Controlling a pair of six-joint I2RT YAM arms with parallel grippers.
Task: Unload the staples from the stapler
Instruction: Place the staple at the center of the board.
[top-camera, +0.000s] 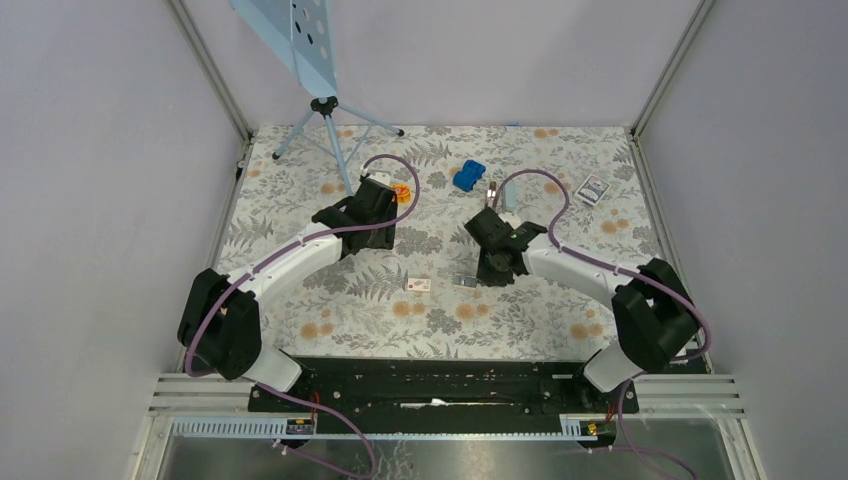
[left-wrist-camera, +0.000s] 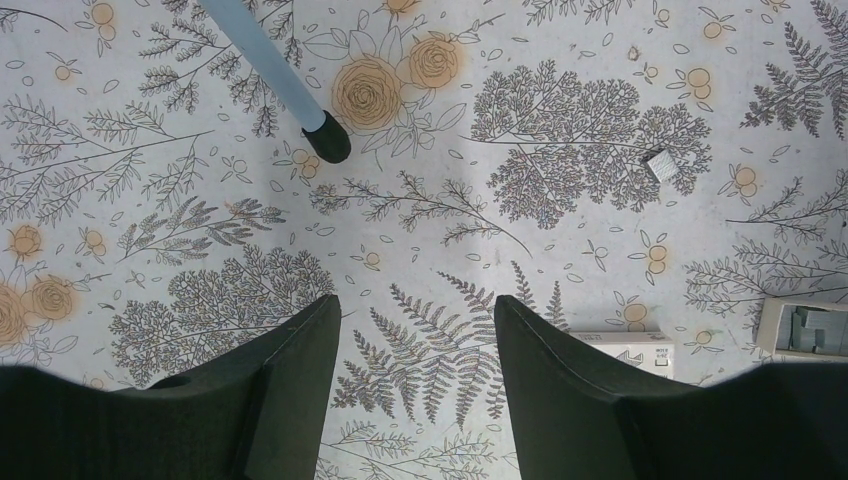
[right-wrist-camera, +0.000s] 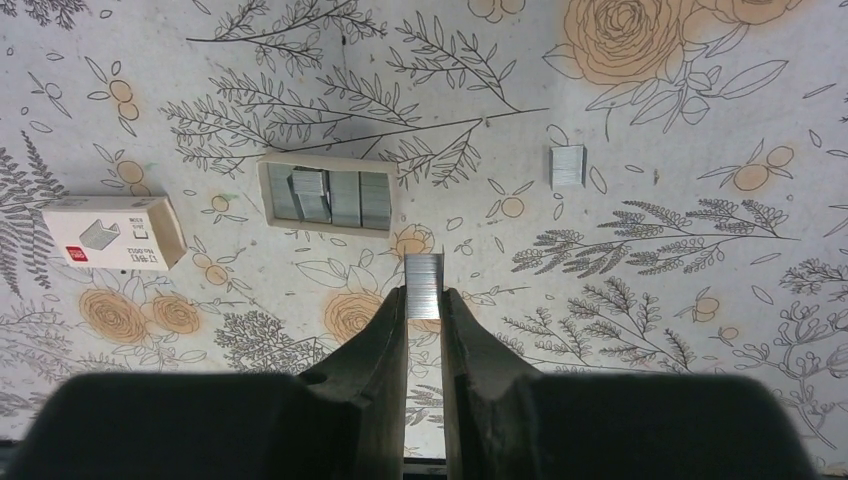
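Note:
My right gripper (right-wrist-camera: 425, 297) is shut on a short silvery strip of staples (right-wrist-camera: 425, 270), held upright above the flowered table; it also shows in the top view (top-camera: 492, 268). A second staple strip (right-wrist-camera: 567, 165) lies loose on the table to the right, and shows in the left wrist view (left-wrist-camera: 660, 165). An opened metal and light-blue object that looks like the stapler (top-camera: 467, 176) lies at the far middle, apart from both grippers. My left gripper (left-wrist-camera: 415, 320) is open and empty, high above the table.
An open beige tray of staples (right-wrist-camera: 328, 195) and a white box with a red mark (right-wrist-camera: 112, 233) lie left of my right gripper. A tripod leg (left-wrist-camera: 325, 140) stands at the far left. A small card (top-camera: 593, 189) lies at the far right.

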